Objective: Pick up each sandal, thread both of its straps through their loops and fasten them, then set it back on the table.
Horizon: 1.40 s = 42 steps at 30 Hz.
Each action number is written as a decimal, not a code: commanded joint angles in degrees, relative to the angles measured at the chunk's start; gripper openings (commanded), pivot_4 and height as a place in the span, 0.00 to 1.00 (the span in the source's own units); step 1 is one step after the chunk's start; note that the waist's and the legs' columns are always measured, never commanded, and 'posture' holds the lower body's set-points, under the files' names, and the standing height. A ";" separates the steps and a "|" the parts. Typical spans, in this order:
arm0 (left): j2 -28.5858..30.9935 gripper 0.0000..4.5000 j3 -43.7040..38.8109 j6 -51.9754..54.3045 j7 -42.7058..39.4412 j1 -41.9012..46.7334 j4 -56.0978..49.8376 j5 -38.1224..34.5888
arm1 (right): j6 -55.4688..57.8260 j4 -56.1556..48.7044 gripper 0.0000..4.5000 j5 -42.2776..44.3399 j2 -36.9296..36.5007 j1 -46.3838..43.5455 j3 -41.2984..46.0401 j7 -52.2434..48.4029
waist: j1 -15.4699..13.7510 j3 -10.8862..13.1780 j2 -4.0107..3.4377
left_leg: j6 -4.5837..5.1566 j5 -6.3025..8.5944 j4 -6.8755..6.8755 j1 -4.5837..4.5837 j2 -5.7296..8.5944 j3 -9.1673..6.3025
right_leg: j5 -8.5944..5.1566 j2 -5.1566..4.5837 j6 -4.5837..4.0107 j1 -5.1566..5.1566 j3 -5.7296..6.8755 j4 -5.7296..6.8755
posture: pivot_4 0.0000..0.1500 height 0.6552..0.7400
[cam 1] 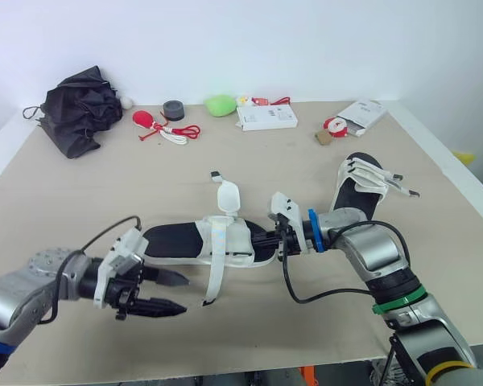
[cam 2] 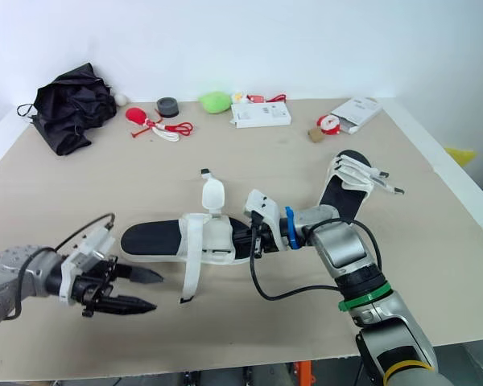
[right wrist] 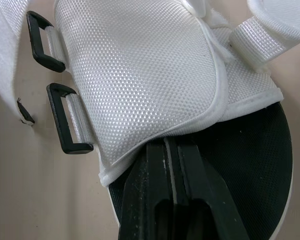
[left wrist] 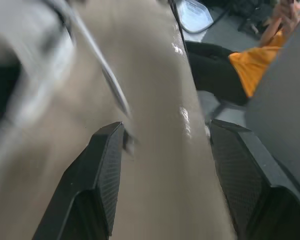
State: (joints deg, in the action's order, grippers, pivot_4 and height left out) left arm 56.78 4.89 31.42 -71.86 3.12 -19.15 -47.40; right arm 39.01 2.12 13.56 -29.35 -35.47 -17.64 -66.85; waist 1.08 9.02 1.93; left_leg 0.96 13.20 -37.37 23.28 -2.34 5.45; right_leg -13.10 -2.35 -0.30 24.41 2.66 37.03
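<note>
**Head views.** The near sandal [cam 1: 185, 243] lies flat on the table [cam 1: 80, 201] in front of the robot. Its long axis runs across the table, with the bare black insole [cam 1: 165, 240] toward the robot's left and the white mesh upper [cam 1: 233, 237] toward the right. I cannot tell which end is the toe. One white strap [cam 1: 215, 277] hangs over the near side onto the table, and a white flap [cam 1: 228, 197] stands up on the far side. The right gripper [cam 1: 270, 240] meets the sandal's right end. The left gripper [cam 1: 179, 295] hovers just left of the hanging strap's tip, jaws parted.

The second sandal [cam 1: 362, 181] lies well apart to the right, its long axis running near to far and its straps sticking out rightward. Along the far edge sit a folded black umbrella [cam 1: 80, 108], a roll of black tape [cam 1: 174, 110] and a closed white box [cam 1: 266, 118] whose contents cannot be seen.

**Left wrist view.** The black fingers [left wrist: 107, 170] stand wide apart and grip nothing, with bare table and a blurred strap between them. Past the table edge sits a person in an orange top [left wrist: 250, 65].

**Right wrist view.** The right gripper's fingers [right wrist: 155, 180] are pressed together, pinching the edge of the mesh upper where it meets the insole. Two black loops [right wrist: 65, 120] sit along the side of the mesh, both standing open.
</note>
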 commanded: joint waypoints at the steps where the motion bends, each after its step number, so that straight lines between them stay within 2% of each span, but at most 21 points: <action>1: -3.52 0.62 1.17 1.04 4.82 0.46 -2.43 3.35 | 2.40 -0.41 0.00 0.14 -0.08 1.94 -2.61 -0.11 | -0.06 0.00 -0.01 | -0.01 0.01 0.00 0.00 0.00 -0.01 | -0.02 0.00 -0.04 0.00 0.00 0.00 | 1.00 1.00; 5: -11.92 0.62 3.70 0.98 12.06 2.83 -1.66 7.84 | 4.44 -3.61 0.00 1.33 -0.12 3.23 -2.69 0.58 | -0.04 -0.05 0.09 | -0.17 0.11 0.02 0.03 0.00 -0.02 | -0.07 0.06 -0.14 0.00 -0.05 0.00 | 1.00 1.00; 7: -13.79 0.62 5.10 1.57 13.04 3.48 -1.79 8.85 | 5.23 -4.61 0.00 1.70 -0.32 3.48 -2.61 0.76 | -0.07 -0.06 0.07 | -0.22 0.19 0.02 0.02 -0.02 -0.03 | -0.11 0.09 -0.20 0.00 -0.07 0.01 | 1.00 1.00; 12: -16.04 0.62 7.57 1.86 13.46 3.74 -1.65 11.76 | 6.54 -5.21 0.00 2.13 -0.82 3.58 -2.09 1.36 | -0.01 -0.06 0.08 | -0.32 0.34 0.02 0.02 -0.12 -0.07 | -0.24 0.39 -0.31 0.00 -0.27 0.03 | 1.00 1.00; 16: -15.30 0.62 7.90 2.55 11.11 3.53 -0.49 12.17 | 7.37 -6.02 0.00 2.57 -1.28 3.59 -1.83 1.58 | -0.04 -0.06 0.08 | -0.33 0.35 0.01 0.02 -0.14 -0.09 | -0.27 0.42 -0.32 0.00 -0.26 0.03 | 1.00 1.00; 17: -14.83 0.51 7.77 2.68 10.31 3.51 -0.50 12.14 | 7.44 -6.02 0.00 2.66 -1.34 3.52 -1.84 1.66 | -0.05 -0.06 0.08 | -0.33 0.35 0.00 0.02 -0.14 -0.09 | -0.27 0.41 -0.32 0.00 -0.26 0.03 | 1.00 1.00; 18: -14.23 0.46 7.61 2.82 9.30 3.41 -0.66 11.93 | 7.47 -5.99 0.00 2.72 -1.40 3.47 -1.84 1.74 | -0.05 -0.06 0.08 | -0.33 0.35 -0.01 0.02 -0.14 -0.09 | -0.27 0.41 -0.31 0.00 -0.26 0.03 | 1.00 1.00; 22: -13.26 0.03 6.92 3.58 7.49 3.88 -0.58 11.59 | 7.44 -5.73 0.00 2.82 -1.19 3.38 -1.83 2.25 | -0.06 -0.06 0.08 | -0.33 0.35 -0.02 0.02 -0.13 -0.08 | -0.27 0.40 -0.31 0.00 -0.26 0.03 | 1.00 1.00; 23: -13.25 0.01 6.80 3.78 7.34 4.12 -0.45 11.51 | 7.37 -5.72 0.00 2.84 -1.15 3.44 -1.86 2.34 | -0.06 -0.06 0.08 | -0.33 0.35 -0.02 0.02 -0.13 -0.08 | -0.27 0.40 -0.31 0.00 -0.26 0.03 | 1.00 1.00; 30: -15.29 0.01 4.93 9.34 8.17 7.66 -0.49 7.60 | 7.10 -5.75 0.00 3.19 -0.61 3.92 -2.02 3.27 | -0.04 -0.07 0.09 | -0.33 0.35 -0.06 0.01 -0.14 -0.09 | -0.26 0.42 -0.29 -0.03 -0.25 0.07 | 1.00 1.00; 34: -13.53 0.01 0.97 17.57 5.06 12.79 0.32 -0.63 | 6.89 -5.51 0.00 3.17 -0.54 3.86 -2.10 3.36 | -0.04 -0.06 0.10 | -0.33 0.35 -0.10 0.01 -0.16 -0.11 | -0.25 0.46 -0.27 -0.03 -0.25 0.10 | 1.00 1.00; 37: -12.64 0.01 -1.27 25.06 4.24 19.79 3.99 -6.07 | 6.54 -5.08 0.00 3.06 -0.44 3.68 -2.20 3.37 | -0.05 -0.06 0.10 | -0.36 0.33 -0.15 0.01 -0.19 -0.16 | -0.25 0.53 -0.26 -0.05 -0.23 0.14 | 1.00 1.00; 39: -13.22 0.01 -1.52 28.15 4.28 25.39 8.77 -6.76 | 6.31 -4.55 0.00 2.93 -0.03 3.44 -2.18 3.69 | -0.04 -0.06 0.10 | -0.38 0.31 -0.16 -0.01 -0.19 -0.17 | -0.24 0.59 -0.24 -0.07 -0.23 0.16 | 1.00 1.00; 42: -16.54 0.01 1.34 25.81 5.37 33.30 19.74 -0.51 | 6.02 -4.30 0.00 2.79 0.53 3.35 -2.21 4.13 | 0.03 -0.07 0.11 | -0.39 0.31 -0.18 -0.07 -0.18 -0.18 | -0.23 0.79 -0.22 -0.14 -0.25 0.16 | 1.00 1.00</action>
State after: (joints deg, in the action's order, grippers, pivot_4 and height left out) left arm 41.45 4.79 58.44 -66.62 34.24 -4.17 -50.77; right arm 44.48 -3.36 16.68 -29.13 -33.22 -17.66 -63.21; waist 1.11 8.95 2.04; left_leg 0.58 13.51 -37.55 23.20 -2.53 5.28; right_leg -13.32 -1.52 -0.50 24.28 2.39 37.19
